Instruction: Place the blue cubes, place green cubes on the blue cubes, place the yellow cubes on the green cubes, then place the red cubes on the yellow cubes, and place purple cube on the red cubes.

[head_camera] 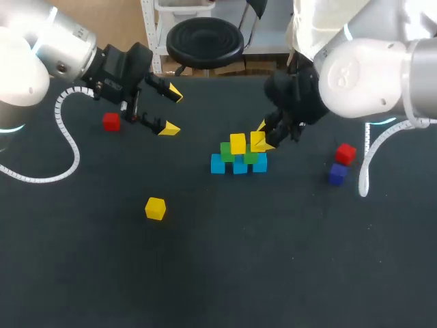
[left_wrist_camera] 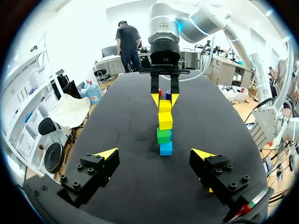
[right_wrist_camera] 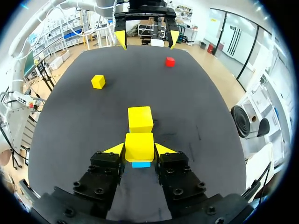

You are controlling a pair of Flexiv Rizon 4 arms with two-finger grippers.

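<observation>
Yellow-tipped, the right gripper (right_wrist_camera: 139, 150) is clamped on a yellow cube (right_wrist_camera: 139, 142) at the three o'clock end of the stack (head_camera: 218, 164), mid-table. The left gripper (head_camera: 173, 111) gapes wide, empty, toward ten o'clock.

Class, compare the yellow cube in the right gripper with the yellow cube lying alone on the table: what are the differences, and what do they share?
The gripped yellow cube is up on the stack, over a green cube; the loose yellow cube lies on the bare table. The right gripper clamps the gripped yellow cube; nothing touches the loose yellow cube. Both share colour and shape.
</observation>
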